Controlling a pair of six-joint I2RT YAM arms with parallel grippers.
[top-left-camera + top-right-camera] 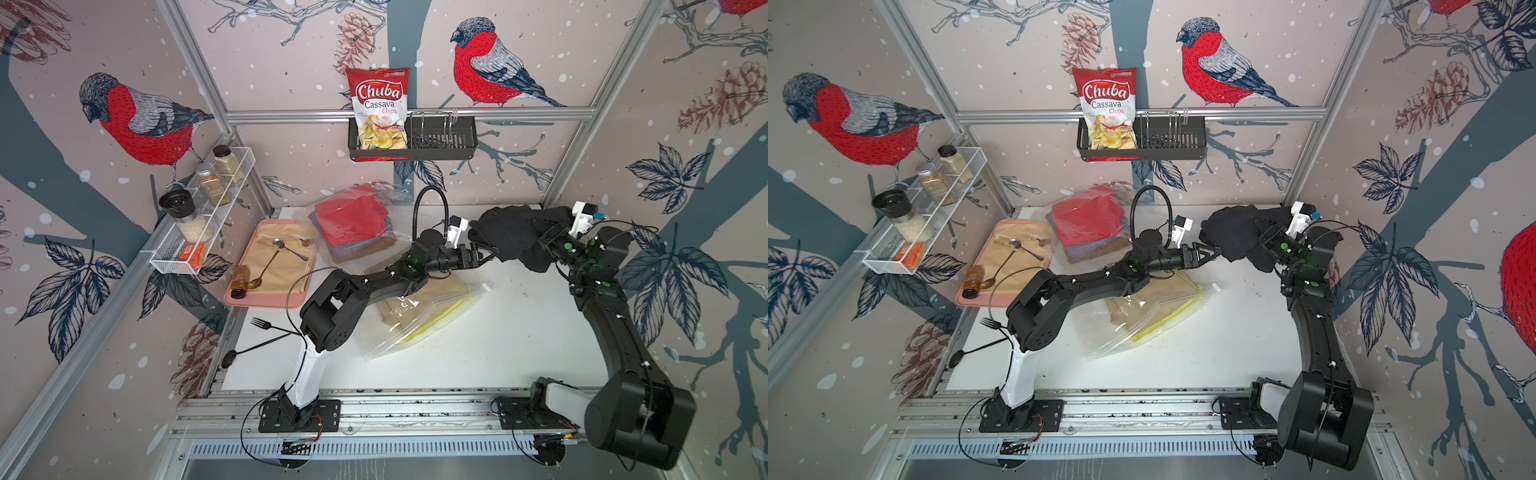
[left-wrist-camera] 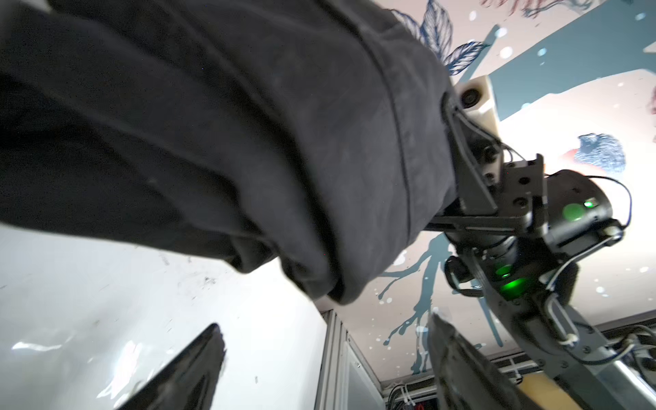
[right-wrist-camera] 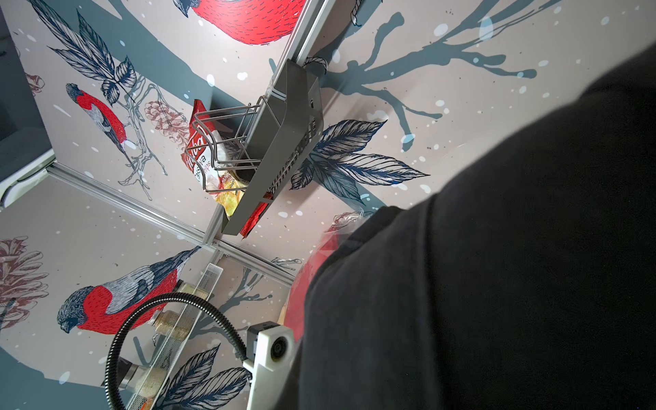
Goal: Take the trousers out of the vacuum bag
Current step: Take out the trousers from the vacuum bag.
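Black trousers (image 1: 509, 239) are held raised at the far right, outside any bag, pinched by the clenched right gripper (image 1: 540, 232); the left gripper (image 1: 487, 252) is spread empty beside them. Next, they should be laid down and the tan trousers (image 1: 432, 297) drawn from the near vacuum bag (image 1: 386, 347).

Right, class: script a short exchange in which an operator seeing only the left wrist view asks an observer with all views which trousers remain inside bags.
Operator: The black trousers fill my view. Are any others bagged?
Observer: Yes. Tan trousers lie inside a clear bag, partly beneath the left arm.
Operator: Is that all of them?
Observer: No. Red trousers top a stack inside a second clear bag, farther back on the table.
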